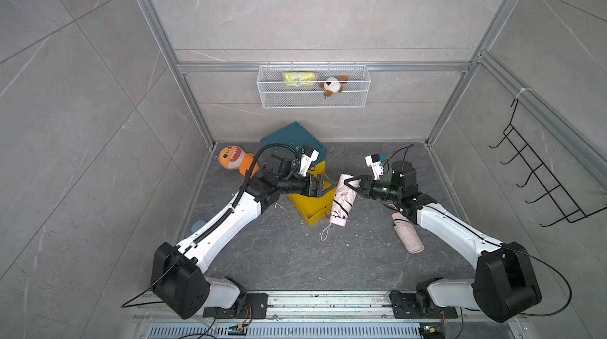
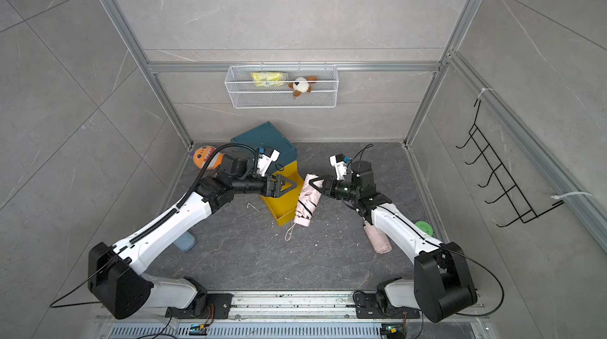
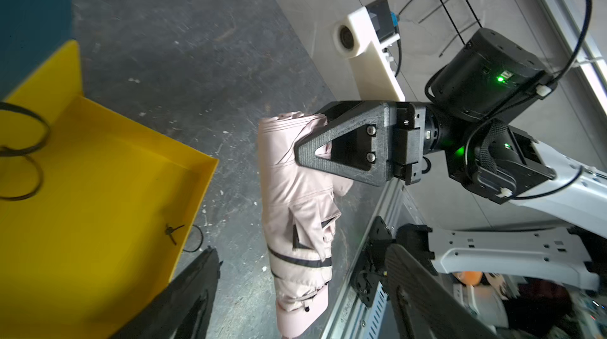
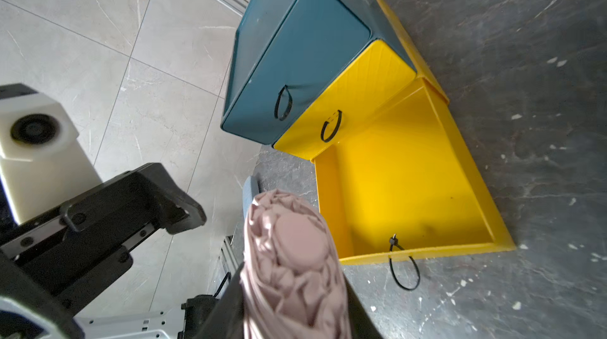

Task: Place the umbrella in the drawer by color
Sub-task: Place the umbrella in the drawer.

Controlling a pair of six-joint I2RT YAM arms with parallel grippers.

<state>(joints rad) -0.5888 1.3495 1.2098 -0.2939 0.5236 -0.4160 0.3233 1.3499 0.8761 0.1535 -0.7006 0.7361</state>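
Jaws of your right end effector [image 1: 348, 186] are clamped across the canopy end of the pink umbrella [image 1: 341, 201], which is folded, strapped and slung with its handle end lowest, as both top views show. You find it just beside the outer corner of the open yellow drawer [image 1: 310, 209] and outside it. The left wrist view shows a strip of dark tabletop [image 3: 236, 173] between the drawer wall and the fabric. Whether the handle end touches the tabletop you cannot tell.

Your left end effector [image 2: 288, 189] hovers above the drawer, near the umbrella but apart from it, its fingers [image 3: 414, 288] spread wide. The drawer is pulled out from the bottom of the teal cabinet [image 1: 292, 138]. Above it a second yellow drawer front [image 4: 348, 91] and a teal drawer front [image 4: 295, 58] sit flush, each with a black loop pull [image 4: 283, 102].

A second pink umbrella [image 1: 409, 235] lies flat on the tabletop under your right arm, well apart from the drawer. An orange plush toy [image 1: 233, 160] rests in the back corner beside the cabinet. On the back wall a white wire basket [image 1: 361, 97] holds a yellow packet [image 1: 299, 79] and a small plush dog [image 1: 333, 86].
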